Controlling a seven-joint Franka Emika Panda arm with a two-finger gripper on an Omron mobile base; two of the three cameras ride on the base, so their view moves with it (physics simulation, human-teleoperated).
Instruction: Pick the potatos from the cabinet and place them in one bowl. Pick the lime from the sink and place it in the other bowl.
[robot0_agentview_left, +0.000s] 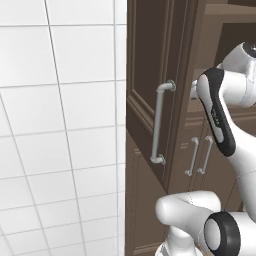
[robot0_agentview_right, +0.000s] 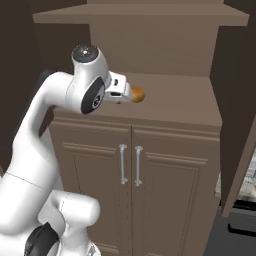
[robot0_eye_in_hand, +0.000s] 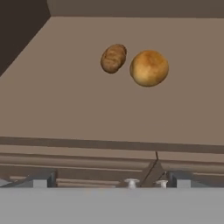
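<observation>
Two potatos lie side by side on the cabinet's shelf (robot0_eye_in_hand: 65, 109): a darker oval one (robot0_eye_in_hand: 113, 58) and a rounder golden one (robot0_eye_in_hand: 149, 68). In the right base view one potato (robot0_agentview_right: 138, 94) sits on the same shelf (robot0_agentview_right: 185, 102), just past my hand. My gripper (robot0_eye_in_hand: 111, 180) is open, with its fingertips (robot0_eye_in_hand: 41, 178) wide apart and nothing between them. It hovers at the shelf's front edge, short of the potatos. My gripper (robot0_agentview_right: 124, 94) reaches into the open cabinet from the left. The cabinet's door (robot0_agentview_left: 150, 75) with its grey bar handle (robot0_agentview_left: 158, 122) stands swung open.
Below the shelf are two low doors with thin paired handles (robot0_agentview_right: 130, 164). A white tiled wall (robot0_agentview_left: 60, 125) stands left of the open door. The cabinet's dark side panel (robot0_agentview_right: 240, 100) juts out on the right, and a higher shelf (robot0_agentview_right: 140, 15) caps the compartment.
</observation>
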